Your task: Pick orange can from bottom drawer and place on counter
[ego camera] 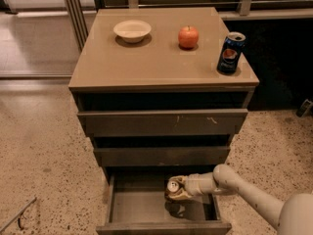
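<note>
Bottom drawer (137,209) pulled open at lower centre, gripper (176,192) reaching in from the right, fingers pinching the orange can (172,184) above the drawer floor, counter (146,60) beyond, Pepsi can (230,53) right, apple (188,36), bowl (132,31) farthest.

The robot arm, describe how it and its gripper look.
The arm is smooth, off-white and tubular, with a rounded elbow joint. The gripper, in the bottom drawer around the orange can, is the same cream colour. No cables or markings show.

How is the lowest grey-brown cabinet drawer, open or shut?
Open: the drawer is pulled out, with the gripper inside gripping a small orange-brown can.
</note>
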Available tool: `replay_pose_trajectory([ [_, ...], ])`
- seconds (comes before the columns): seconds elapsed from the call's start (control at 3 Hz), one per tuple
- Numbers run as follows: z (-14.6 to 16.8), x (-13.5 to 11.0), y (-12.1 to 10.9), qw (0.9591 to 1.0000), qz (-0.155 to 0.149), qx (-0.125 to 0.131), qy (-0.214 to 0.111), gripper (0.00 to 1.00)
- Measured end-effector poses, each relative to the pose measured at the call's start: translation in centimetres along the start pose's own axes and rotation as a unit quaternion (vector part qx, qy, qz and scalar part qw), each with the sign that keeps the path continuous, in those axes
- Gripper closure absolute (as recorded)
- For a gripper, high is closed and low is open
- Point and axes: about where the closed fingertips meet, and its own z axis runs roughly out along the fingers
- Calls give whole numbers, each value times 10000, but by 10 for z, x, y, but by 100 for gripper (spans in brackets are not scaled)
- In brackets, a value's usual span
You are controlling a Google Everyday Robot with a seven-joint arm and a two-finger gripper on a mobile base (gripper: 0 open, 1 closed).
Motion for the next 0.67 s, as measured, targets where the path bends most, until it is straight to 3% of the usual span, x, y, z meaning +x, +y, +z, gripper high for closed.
replay_pose_trajectory([
  [0.33, -37, -61, -3, 9999, 35, -2, 145, 100],
  [0.67, -61, -125, 3, 9987, 57, -34, 498, 100],
])
